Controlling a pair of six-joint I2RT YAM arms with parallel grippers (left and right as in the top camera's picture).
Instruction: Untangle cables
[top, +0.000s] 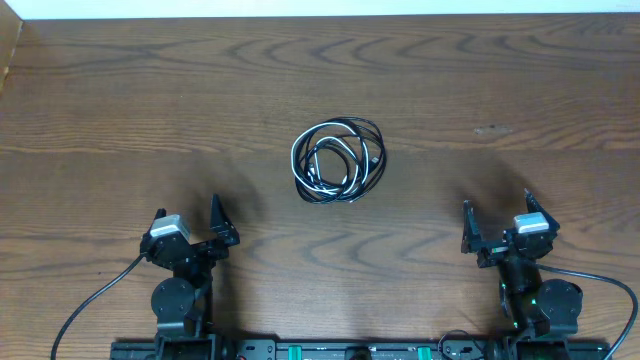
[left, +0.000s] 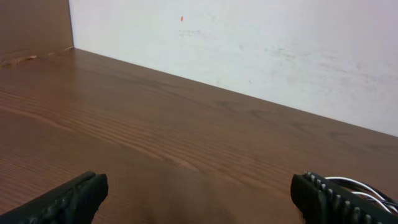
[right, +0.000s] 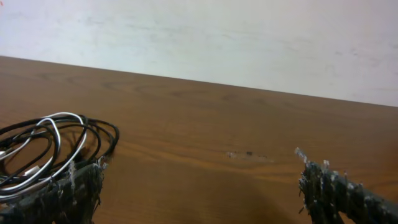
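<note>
The cables lie in one tangled coil of thin black cords and one white cord at the middle of the wooden table. In the right wrist view the coil sits at the left, partly behind my left finger. In the left wrist view a bit of the cables shows behind my right finger. My left gripper is open and empty, near the front left, well short of the coil. My right gripper is open and empty, near the front right.
The wooden table reaches back to a white wall. A raised wooden edge stands at the far left. Thick black arm cords run off the front corners.
</note>
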